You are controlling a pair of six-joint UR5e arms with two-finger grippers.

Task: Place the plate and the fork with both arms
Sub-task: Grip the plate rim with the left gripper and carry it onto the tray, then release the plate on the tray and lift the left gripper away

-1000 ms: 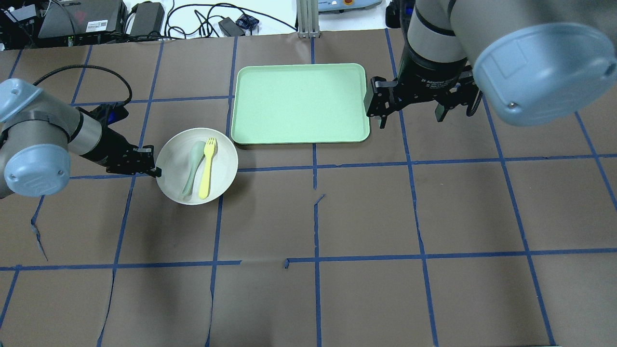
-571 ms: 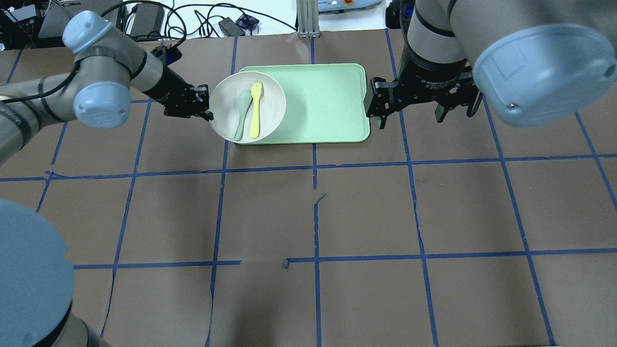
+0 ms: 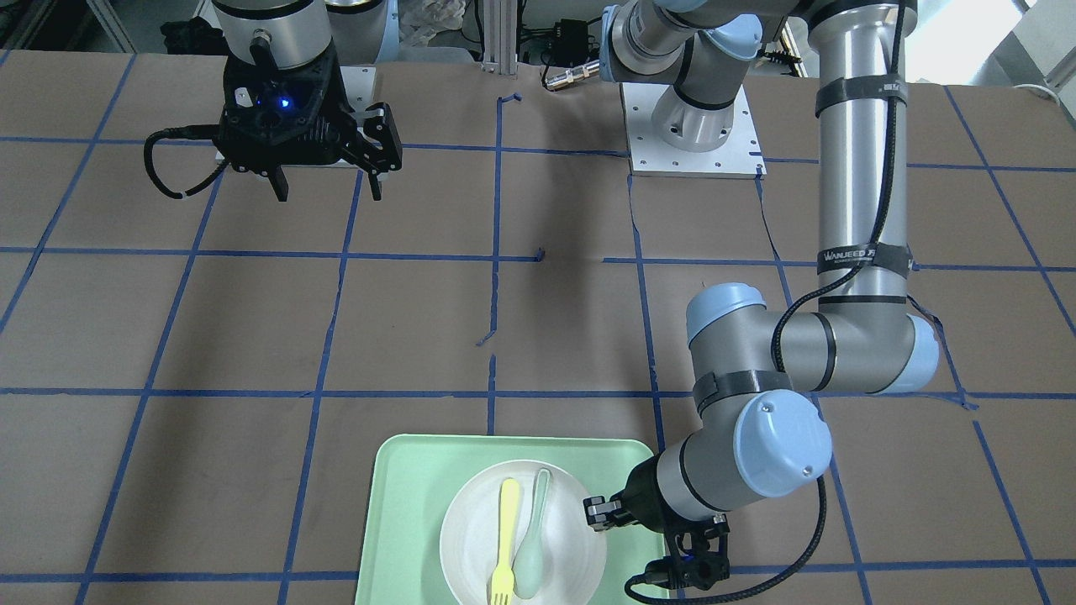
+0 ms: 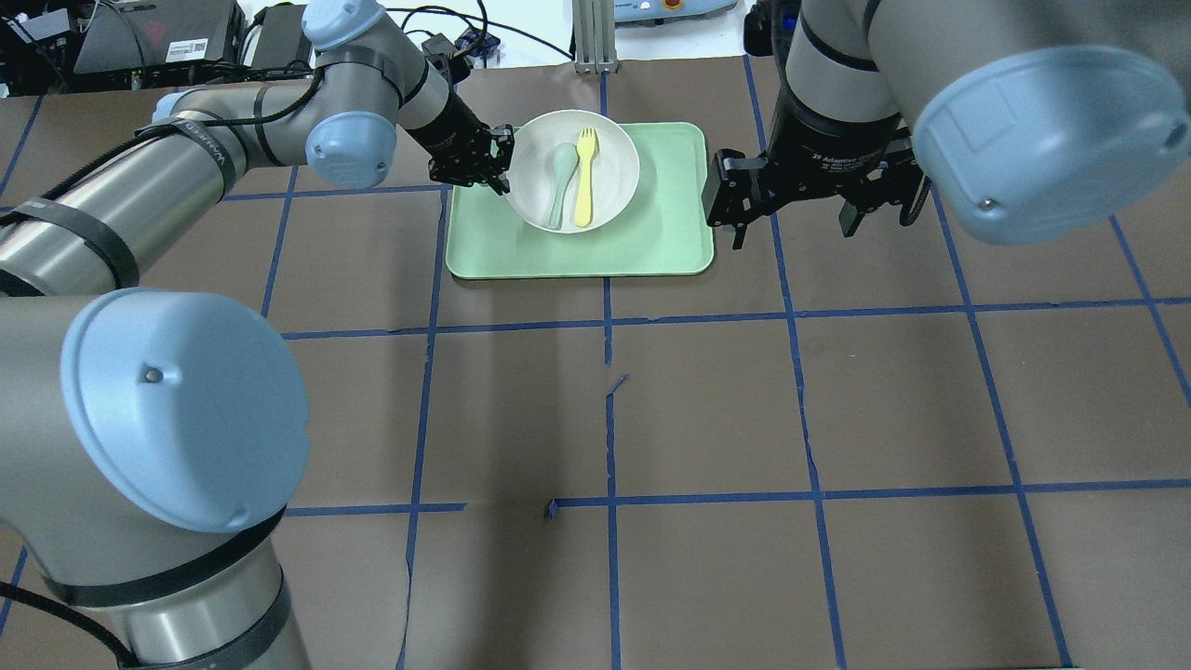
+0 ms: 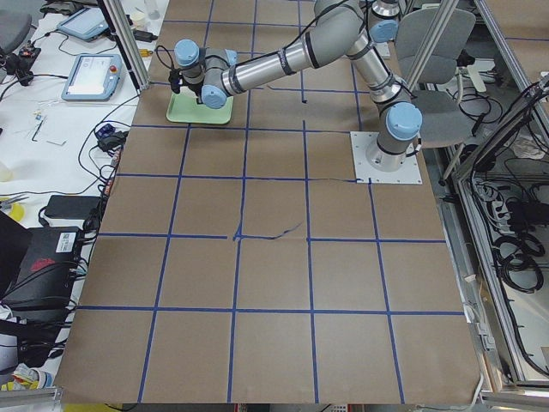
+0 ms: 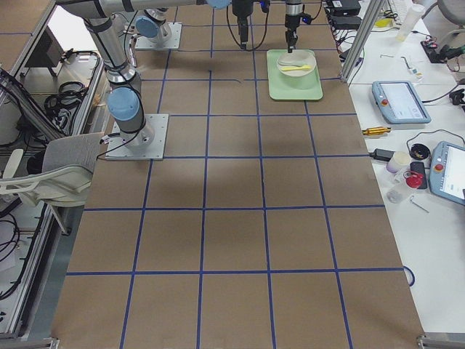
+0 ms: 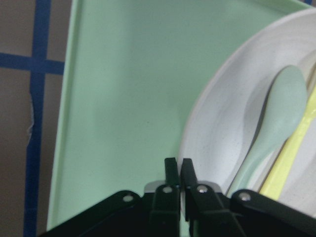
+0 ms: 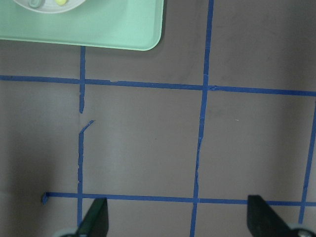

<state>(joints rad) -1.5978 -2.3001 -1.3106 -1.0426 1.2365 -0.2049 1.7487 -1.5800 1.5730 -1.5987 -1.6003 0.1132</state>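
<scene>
One plate [image 4: 616, 163], fork [image 4: 583, 181], spoon [image 4: 561, 181], tray [image 4: 651, 244]; blue-taped brown table [image 4: 707, 400], cables [image 4: 391, 37] beyond. Left gripper [image 4: 503, 169] clamps the plate's rim, apparently raised; right gripper [image 4: 792, 228] spread.

One plate [image 4: 616, 177], one fork [image 4: 584, 182], one spoon [image 4: 561, 182], one tray [image 4: 672, 234], two arms [image 4: 140, 200] [image 4: 842, 79]

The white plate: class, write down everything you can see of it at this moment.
The plate is round, white and shallow, with faint concentric rings and a matt, plastic-like look. It sits level over the mint-green tray, towards the edge farthest from the robot; whether it rests on the tray is unclear. The left gripper pinches its rim on the robot's left. In it lie a yellow fork and a grey-green spoon, side by side.
</scene>
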